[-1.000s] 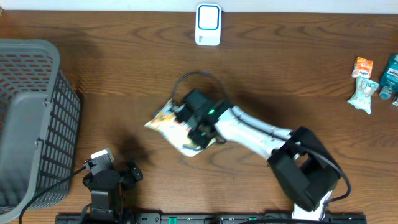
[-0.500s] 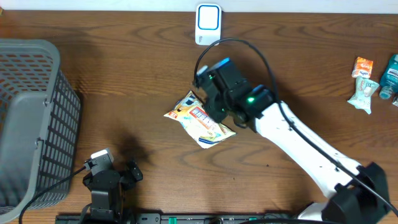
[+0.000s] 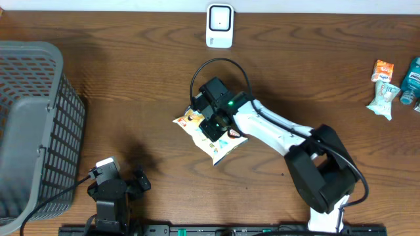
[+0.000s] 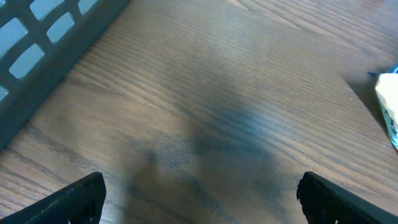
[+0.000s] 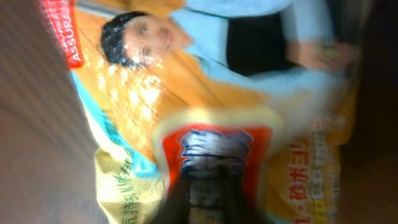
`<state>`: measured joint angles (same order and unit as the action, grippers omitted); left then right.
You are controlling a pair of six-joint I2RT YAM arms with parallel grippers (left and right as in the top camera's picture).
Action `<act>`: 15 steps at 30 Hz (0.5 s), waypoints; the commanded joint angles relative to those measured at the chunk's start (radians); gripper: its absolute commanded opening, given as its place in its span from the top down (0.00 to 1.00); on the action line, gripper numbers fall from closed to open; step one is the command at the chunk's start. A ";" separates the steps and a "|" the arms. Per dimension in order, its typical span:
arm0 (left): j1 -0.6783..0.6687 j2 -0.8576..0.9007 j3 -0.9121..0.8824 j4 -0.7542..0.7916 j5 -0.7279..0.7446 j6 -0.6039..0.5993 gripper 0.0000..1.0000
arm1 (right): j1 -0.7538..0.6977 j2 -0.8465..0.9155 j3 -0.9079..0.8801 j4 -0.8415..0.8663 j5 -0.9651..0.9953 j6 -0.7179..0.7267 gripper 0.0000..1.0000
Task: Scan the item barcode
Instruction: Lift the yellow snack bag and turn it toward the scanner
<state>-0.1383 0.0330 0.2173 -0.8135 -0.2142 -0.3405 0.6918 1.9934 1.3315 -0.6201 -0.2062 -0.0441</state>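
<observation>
The item is a yellow and orange bag of floor wipes lying flat on the wooden table, a little in front of the white barcode scanner (image 3: 219, 26). My right gripper (image 3: 212, 123) sits directly on top of the bag and covers its middle. The right wrist view is blurred and filled by the printed bag (image 5: 186, 93), with a dark finger (image 5: 208, 199) low in the centre, so the jaws' state does not show. At the near left edge my left gripper (image 3: 117, 189) is open over bare wood (image 4: 199, 199). A corner of the bag (image 4: 389, 102) shows at the right of its view.
A grey mesh basket (image 3: 39, 118) stands at the left edge, its wall showing in the left wrist view (image 4: 37, 37). Small packets (image 3: 382, 98) and a teal bottle (image 3: 412, 78) lie at the far right.
The right arm swung out toward the scanner and came back over the bag. The bag now lies a little further right than a second ago. The left arm has not moved.
</observation>
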 commanded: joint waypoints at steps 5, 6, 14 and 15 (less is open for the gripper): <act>0.002 -0.002 -0.002 -0.068 -0.006 0.022 0.02 | 0.006 0.039 0.018 -0.029 0.032 0.014 0.01; 0.002 -0.002 -0.002 -0.068 -0.006 0.022 0.02 | 0.004 0.021 0.035 -0.040 0.032 0.014 0.01; 0.002 -0.002 -0.002 -0.068 -0.006 0.022 0.02 | 0.004 -0.175 0.126 -0.040 0.032 0.013 0.03; 0.002 -0.002 -0.002 -0.068 -0.006 0.022 0.02 | 0.004 -0.182 0.126 -0.029 0.032 0.013 0.08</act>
<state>-0.1383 0.0330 0.2173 -0.8135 -0.2142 -0.3405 0.6979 1.8946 1.4151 -0.6670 -0.1833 -0.0418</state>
